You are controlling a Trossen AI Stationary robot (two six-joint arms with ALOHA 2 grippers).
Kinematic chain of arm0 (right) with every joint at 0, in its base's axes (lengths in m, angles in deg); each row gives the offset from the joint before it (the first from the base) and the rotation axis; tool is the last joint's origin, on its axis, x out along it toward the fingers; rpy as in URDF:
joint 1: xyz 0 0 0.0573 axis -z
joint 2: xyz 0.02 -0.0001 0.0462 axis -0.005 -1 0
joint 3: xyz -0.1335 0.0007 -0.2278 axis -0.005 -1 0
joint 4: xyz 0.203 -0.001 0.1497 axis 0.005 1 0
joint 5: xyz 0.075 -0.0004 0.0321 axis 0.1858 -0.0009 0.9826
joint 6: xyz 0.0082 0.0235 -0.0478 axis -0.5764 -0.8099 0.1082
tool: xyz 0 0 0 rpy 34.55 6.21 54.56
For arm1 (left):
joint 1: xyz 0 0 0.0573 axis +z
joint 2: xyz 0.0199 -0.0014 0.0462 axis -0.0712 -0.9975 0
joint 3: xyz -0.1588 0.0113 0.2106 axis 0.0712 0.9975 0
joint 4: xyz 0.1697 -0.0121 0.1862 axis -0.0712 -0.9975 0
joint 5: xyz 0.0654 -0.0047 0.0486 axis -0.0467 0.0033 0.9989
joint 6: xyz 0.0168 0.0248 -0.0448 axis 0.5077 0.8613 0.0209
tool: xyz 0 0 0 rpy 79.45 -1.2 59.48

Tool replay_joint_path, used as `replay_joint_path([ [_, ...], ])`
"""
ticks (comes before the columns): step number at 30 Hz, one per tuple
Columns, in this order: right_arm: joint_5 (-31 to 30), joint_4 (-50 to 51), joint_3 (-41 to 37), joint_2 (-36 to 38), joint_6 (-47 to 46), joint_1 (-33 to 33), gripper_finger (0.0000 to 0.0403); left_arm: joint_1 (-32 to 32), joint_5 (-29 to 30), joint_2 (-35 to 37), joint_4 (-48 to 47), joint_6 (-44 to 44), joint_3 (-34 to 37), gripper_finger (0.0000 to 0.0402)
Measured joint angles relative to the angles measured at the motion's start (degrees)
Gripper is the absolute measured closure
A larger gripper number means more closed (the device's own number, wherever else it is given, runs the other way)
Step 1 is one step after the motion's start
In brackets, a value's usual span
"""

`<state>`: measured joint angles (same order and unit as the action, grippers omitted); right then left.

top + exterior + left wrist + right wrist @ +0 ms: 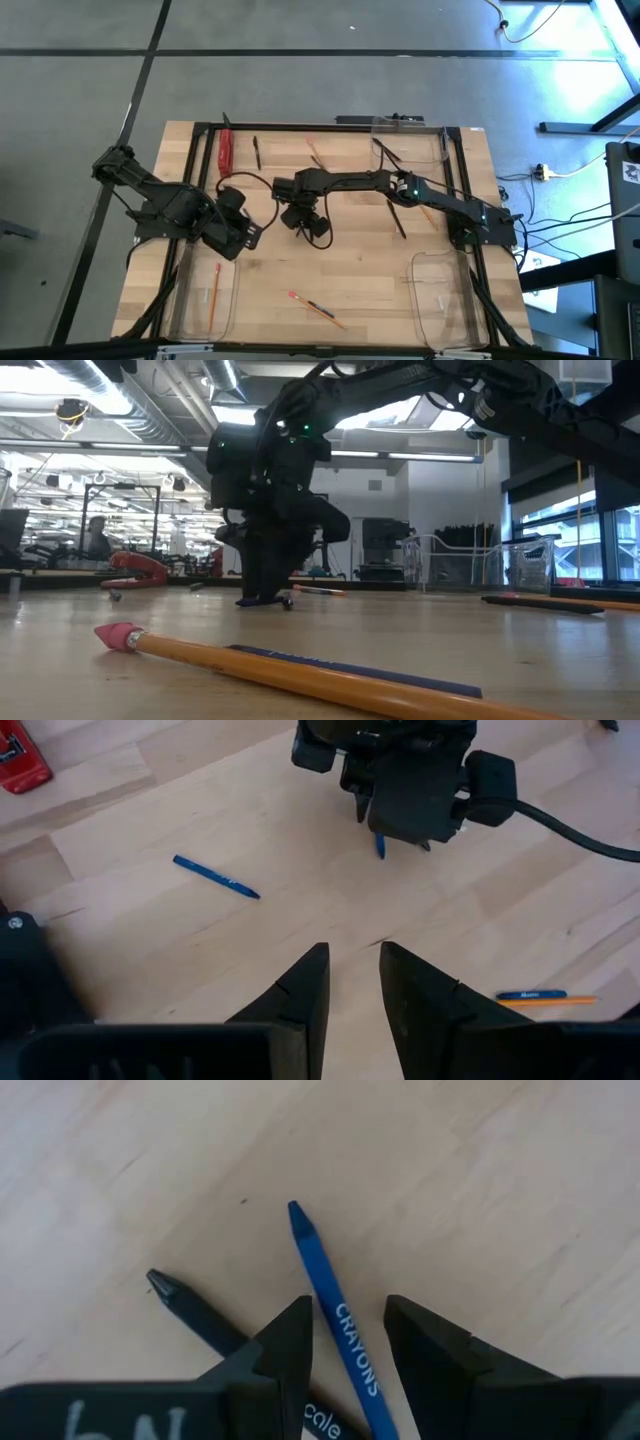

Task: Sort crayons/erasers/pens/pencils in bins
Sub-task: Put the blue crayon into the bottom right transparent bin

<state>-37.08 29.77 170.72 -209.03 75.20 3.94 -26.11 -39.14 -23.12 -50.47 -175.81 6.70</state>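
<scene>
On my right wrist feed the right gripper (348, 1342) is spread open astride a blue crayon (335, 1318) printed "CRAYONS", a dark crayon (195, 1312) just beside it, mid-table. Overhead can't resolve that lettering. The left gripper (353, 982) waits nearby, fingers parted and holding nothing.

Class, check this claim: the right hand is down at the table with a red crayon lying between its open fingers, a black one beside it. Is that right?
Not quite. The right wrist view shows the crayon between the right hand's open fingers is blue, not red. The rest holds: a black crayon lies beside it on the table.
</scene>
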Motion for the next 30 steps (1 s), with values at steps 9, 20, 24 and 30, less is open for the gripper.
replay_joint_path([
  [9, -2.22, -0.28, 0.07, -0.28, -0.70, -0.11, 0.0280, 0.00, -0.02, 0.00, -0.01, 0.07, 0.00, 0.0317],
  [20, -1.45, -0.66, 0.07, -0.39, -0.90, 0.00, 0.0389, 0.00, -0.02, 0.00, -0.01, 0.10, 0.00, 0.0317],
  [24, -1.38, -0.61, 0.04, -0.39, -1.22, 0.00, 0.0380, 0.00, -0.02, 0.00, 0.01, 0.10, 0.00, 0.0317],
  [30, -1.26, -1.23, -0.04, -0.39, -3.38, -0.02, 0.0379, 0.00, -0.02, 0.00, 0.01, 0.11, 0.00, 0.0317],
])
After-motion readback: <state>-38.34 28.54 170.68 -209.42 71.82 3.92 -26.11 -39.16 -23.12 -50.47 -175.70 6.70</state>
